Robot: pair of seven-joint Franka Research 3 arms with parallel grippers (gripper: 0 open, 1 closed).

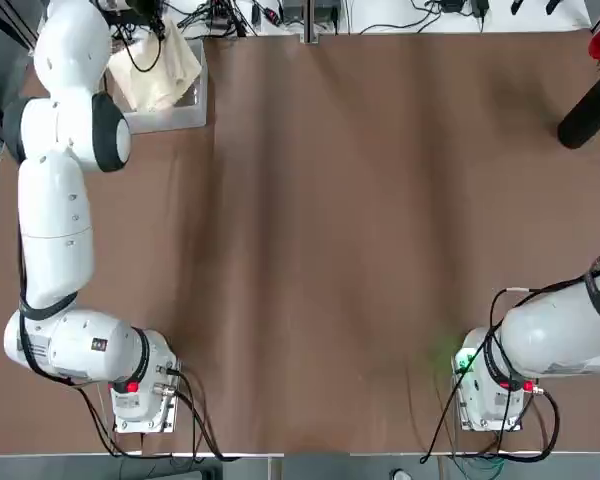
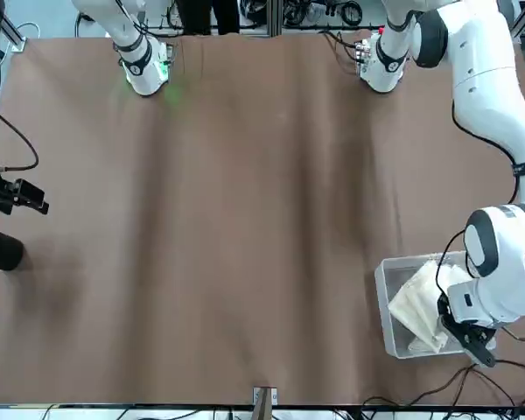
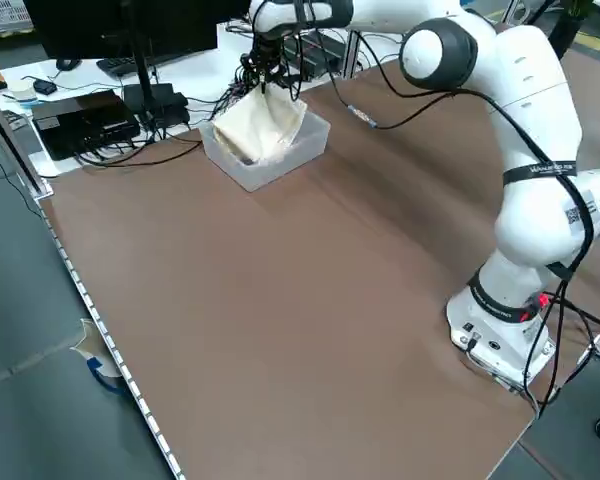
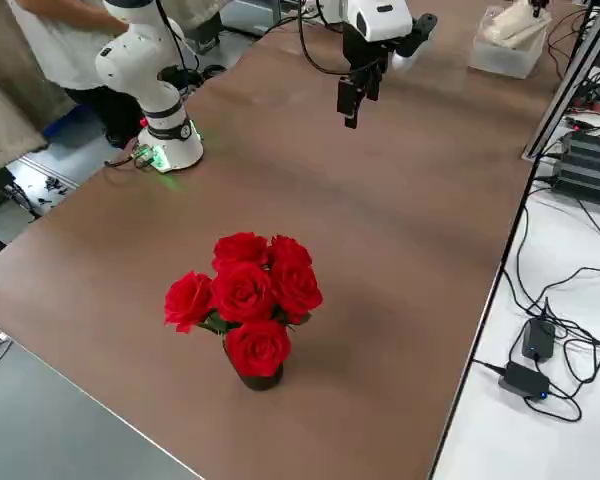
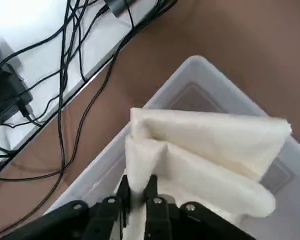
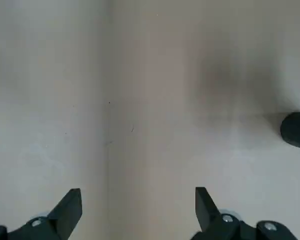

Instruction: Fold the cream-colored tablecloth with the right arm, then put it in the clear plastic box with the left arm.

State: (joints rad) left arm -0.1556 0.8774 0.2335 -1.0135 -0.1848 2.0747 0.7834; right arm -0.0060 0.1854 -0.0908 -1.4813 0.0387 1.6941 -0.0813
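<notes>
Two arms. Left gripper [image 5: 136,192] fingers clamped on cream-colored tablecloth [image 5: 205,150], folded and bunched inside clear plastic box [image 3: 305,150] at far left corner of surface [image 1: 360,240]. Right gripper [image 6: 137,205] fingers apart, hovering above bare surface near roses [image 4: 245,300].

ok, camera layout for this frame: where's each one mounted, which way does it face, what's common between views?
Top: overhead; arm bases at the bottom; clear plastic box far left.
Front: across the table, facing the robot; left gripper at the box.
Left side: raised, looks diagonally; left arm reaching to the box.
Right side: raised; right gripper open above the table, roses near.
Left wrist: fingers pinching the cream-colored tablecloth in the box.
Right wrist: open fingers over bare table.
Shared: box with tablecloth in all but the right wrist view.
</notes>
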